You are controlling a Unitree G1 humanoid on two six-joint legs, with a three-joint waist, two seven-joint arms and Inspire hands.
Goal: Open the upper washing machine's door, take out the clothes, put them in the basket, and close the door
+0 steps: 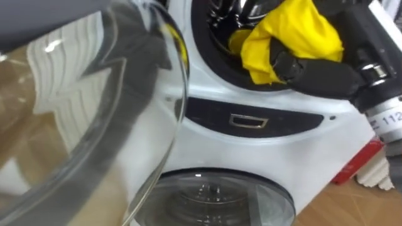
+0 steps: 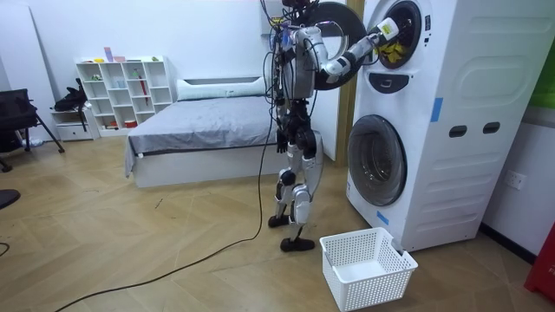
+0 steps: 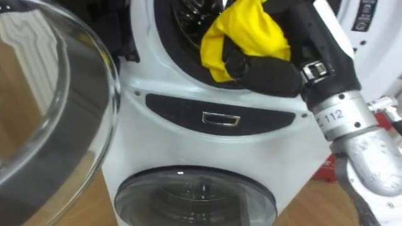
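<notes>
The right hand (image 3: 265, 73) is clenched on a yellow cloth (image 3: 248, 31) at the mouth of the upper drum opening (image 3: 188, 17) of the washing machine (image 1: 251, 147). Its dark fingers curl round the lower part of the cloth, and one of them crosses over the yellow folds. Most of the cloth bunches above the hand and toward its left, and a fold hangs down past the fingers onto the lower rim of the opening. The top of the cloth reaches back into the drum behind the hand.

Far to the left of the hand, the round glass door (image 1: 94, 119) of the upper drum is swung wide open, close to the camera. Just below the hand a dark panel (image 1: 251, 119) with a small metal-framed recess runs across the white front. Further below sits the closed lower door (image 1: 213, 198).

In the room view the robot stands upright on the wood floor (image 2: 173, 251), facing the stacked machine on the room view's right, with its right arm raised to the upper opening. A white basket (image 2: 364, 264) sits on the floor well below the hand, near the robot's feet. A bed (image 2: 199, 130) lies behind the robot.
</notes>
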